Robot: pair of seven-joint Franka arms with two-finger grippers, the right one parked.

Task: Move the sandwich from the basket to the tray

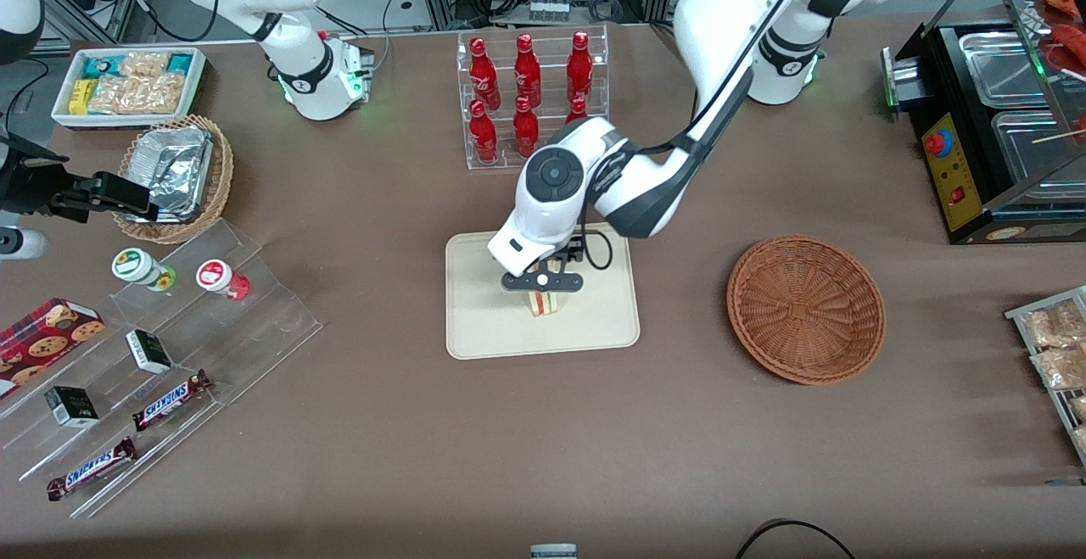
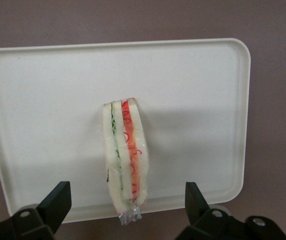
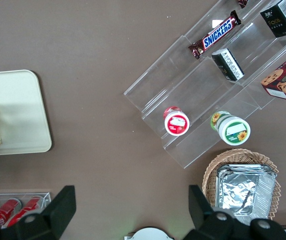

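Our left gripper hangs with its 2 fingers spread wide directly over the cream tray, clear of the sandwich standing on edge there, which we judge delivered, while the wicker basket sits empty nearby.

Gripper hides sandwich top.

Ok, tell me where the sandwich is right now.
The sandwich stands on edge on the tray, directly under the gripper, whose fingers are open and clear of it. The basket sits beside the tray, toward the working arm's end of the table.
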